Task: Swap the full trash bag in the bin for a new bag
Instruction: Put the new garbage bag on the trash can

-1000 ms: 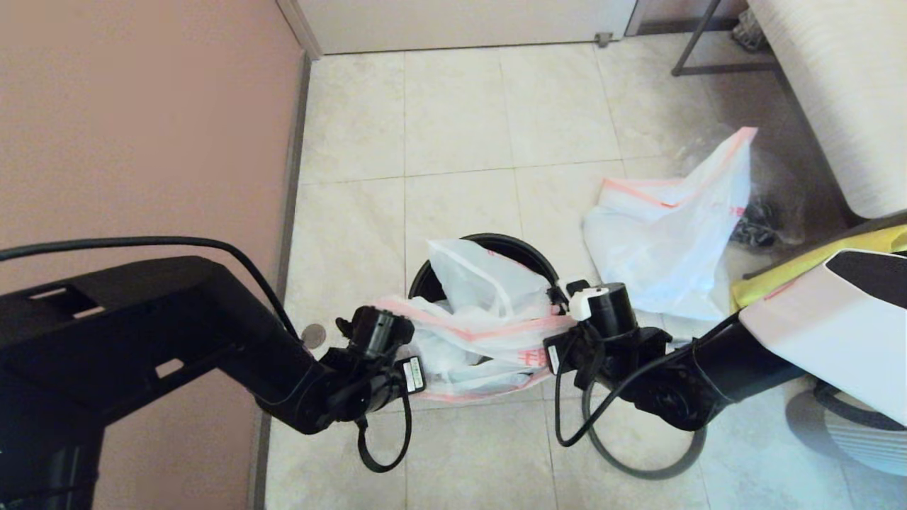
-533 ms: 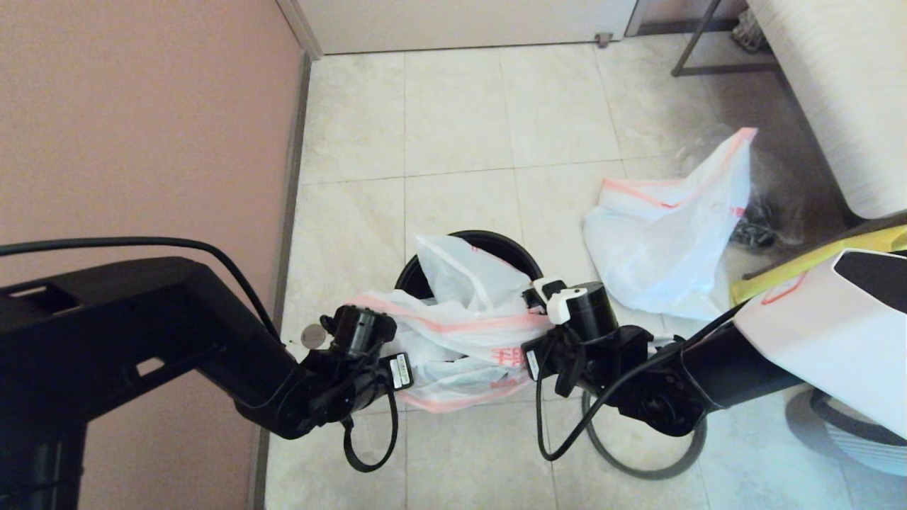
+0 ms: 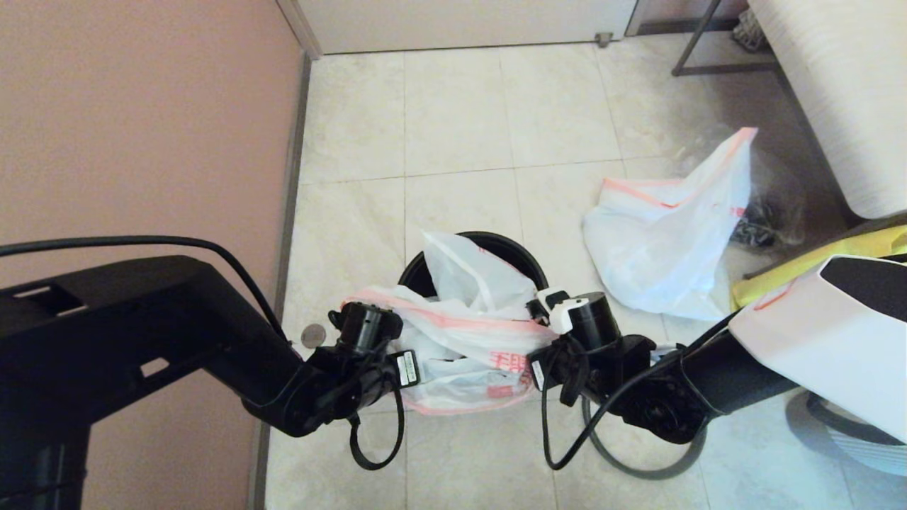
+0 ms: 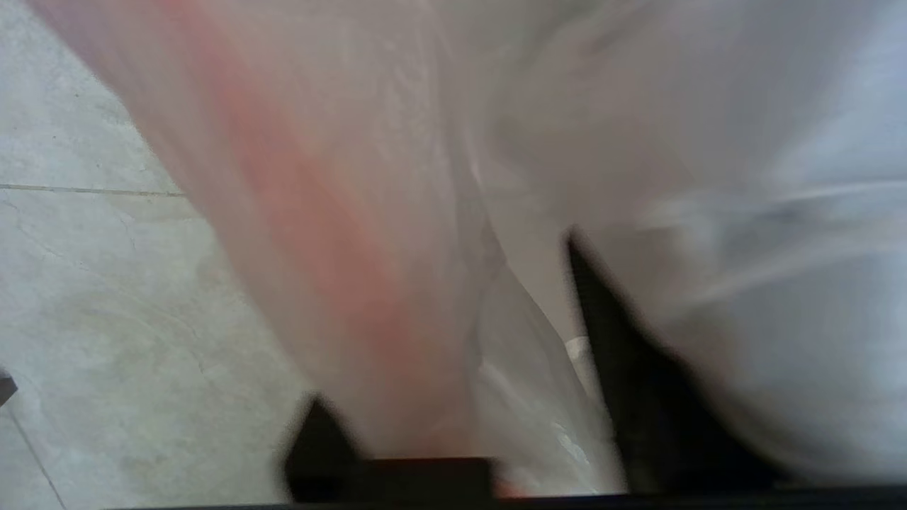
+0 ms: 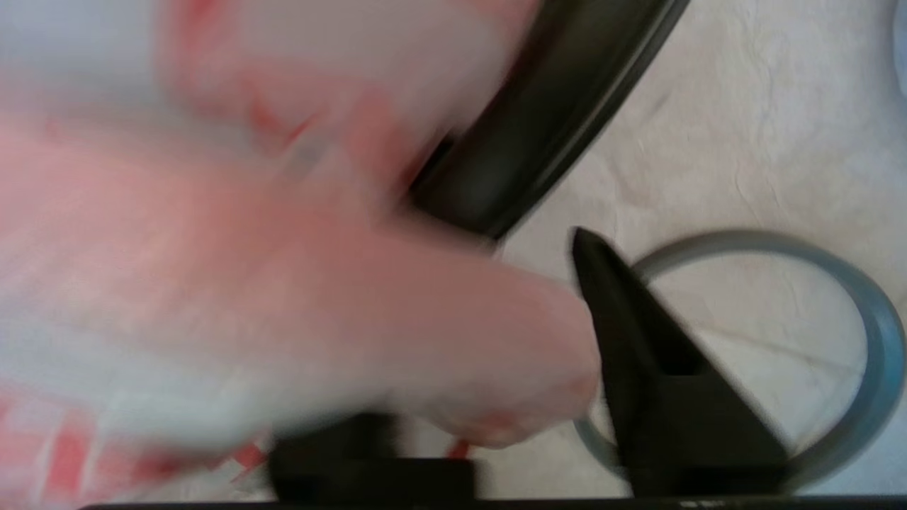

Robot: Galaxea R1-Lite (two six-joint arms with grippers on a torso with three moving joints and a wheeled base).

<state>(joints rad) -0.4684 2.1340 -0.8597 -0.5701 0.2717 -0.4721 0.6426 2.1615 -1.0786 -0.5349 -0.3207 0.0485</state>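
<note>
The new bag [image 3: 460, 333], thin and white with a pink-orange hem and red print, hangs stretched between my two grippers over the near half of the black bin [image 3: 511, 245]. My left gripper [image 3: 405, 346] is at the bag's left end. In the left wrist view its jaws stand apart, with the new bag [image 4: 368, 283] running through the gap. My right gripper [image 3: 540, 334] is at the bag's right end, its jaws also apart, with the new bag [image 5: 319, 283] lying over one finger beside the bin [image 5: 553, 120]. The full trash bag [image 3: 659, 241] sits on the floor to the right.
The bin's grey ring [image 3: 623, 464] lies on the tiles under my right arm and shows as the grey ring [image 5: 879, 340] in the right wrist view. A clear bag with dark contents [image 3: 769, 209] and a yellow bag [image 3: 801, 273] are right. The wall [image 3: 142, 142] is close on the left.
Both arms carried the new bag leftward over the bin, then eased slightly back to the right. The bag's folds shifted with them and the bin slid a little.
</note>
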